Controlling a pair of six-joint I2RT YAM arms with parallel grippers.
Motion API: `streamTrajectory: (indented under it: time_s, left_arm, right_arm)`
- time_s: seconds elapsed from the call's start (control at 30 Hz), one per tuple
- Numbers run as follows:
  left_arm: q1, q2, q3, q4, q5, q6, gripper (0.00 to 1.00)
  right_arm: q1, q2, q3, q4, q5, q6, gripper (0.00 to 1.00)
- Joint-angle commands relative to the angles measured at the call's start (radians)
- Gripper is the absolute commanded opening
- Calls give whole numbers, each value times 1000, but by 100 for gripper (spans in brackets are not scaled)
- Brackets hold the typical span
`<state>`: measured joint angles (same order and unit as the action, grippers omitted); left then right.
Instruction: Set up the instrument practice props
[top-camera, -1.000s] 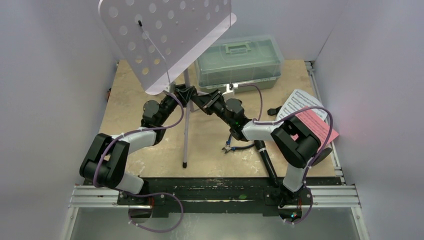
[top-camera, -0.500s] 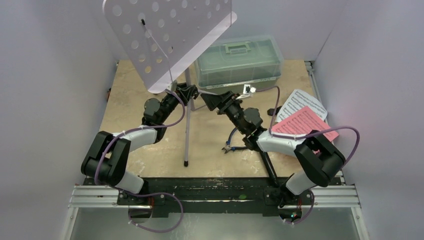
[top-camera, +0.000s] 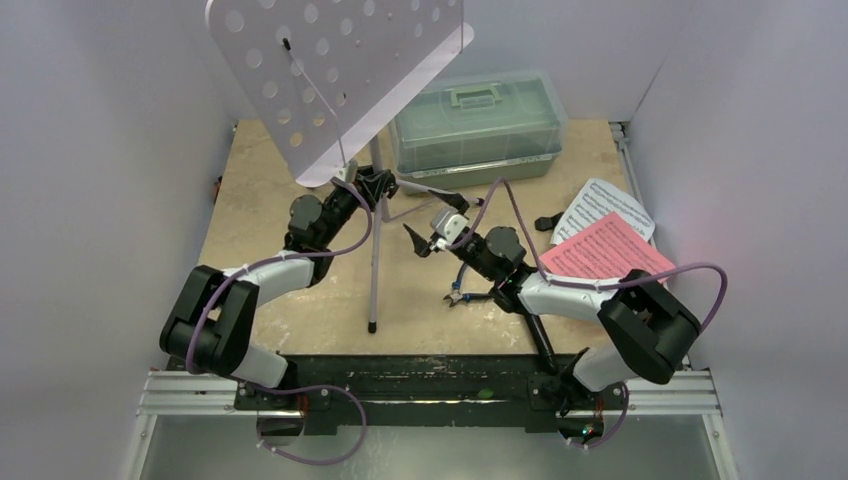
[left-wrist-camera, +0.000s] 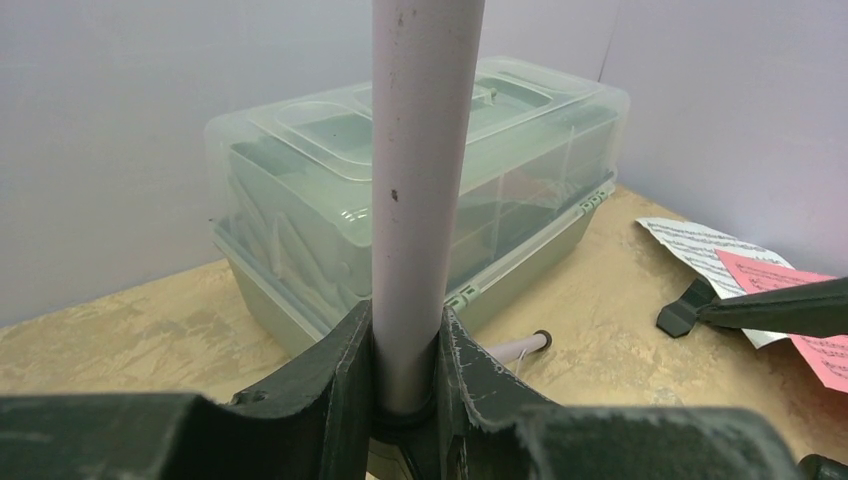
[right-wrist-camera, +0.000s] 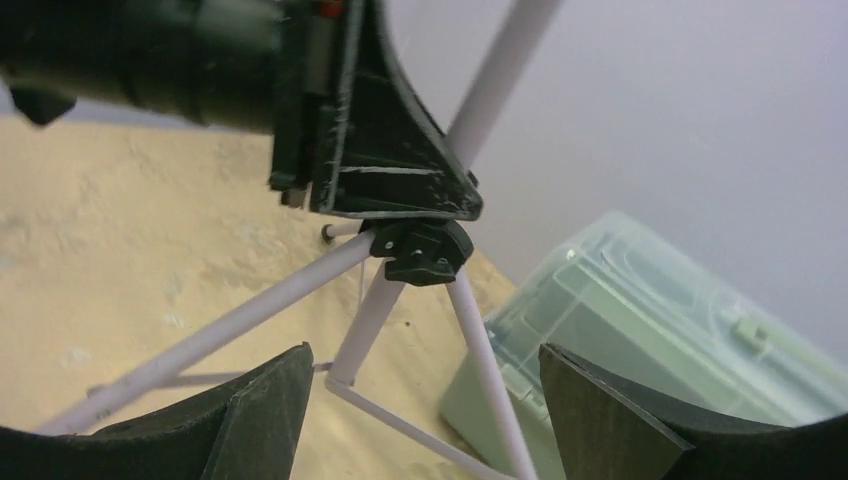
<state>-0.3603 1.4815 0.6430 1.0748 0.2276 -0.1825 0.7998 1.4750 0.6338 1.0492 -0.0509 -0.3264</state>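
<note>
Contact with the music stand (top-camera: 330, 70) belongs to the left gripper (top-camera: 375, 186) alone. In the left wrist view its two dark fingers (left-wrist-camera: 330, 370) press against either side of the pale lilac pole (left-wrist-camera: 420, 150), clamped tight just above the black hub where the tripod legs meet. The stand is upright on the table (top-camera: 250, 200). Its perforated desk tilts high over the back left corner, and one leg reaches toward the near edge.

The right gripper (top-camera: 418, 240) hangs just to the right of that hub, well clear of the pole and aimed at it. Its jaws are spread wide with nothing between them. Through the gap, the right wrist view shows the hub (right-wrist-camera: 425, 250), the legs splaying down to the table, and the left gripper's finger closed on the pole above.

Behind the stand and a little to its right sits the translucent green toolbox (top-camera: 480, 120), lid shut, with one leg's tip ending just in front of it. The blue-handled pliers (top-camera: 470, 293) lie on the table under the right arm. At the right side, well apart from the stand, the pink sheet (top-camera: 605, 250) overlaps the white sheet (top-camera: 600, 205). Neither gripper touches them.
</note>
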Motion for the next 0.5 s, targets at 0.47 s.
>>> streamTrajectory:
  time_s: [0.47]
  left_arm:
    - [20, 34, 43, -78, -16, -70, 0]
  right_arm:
    - [59, 113, 287, -359, -133, -802, 57]
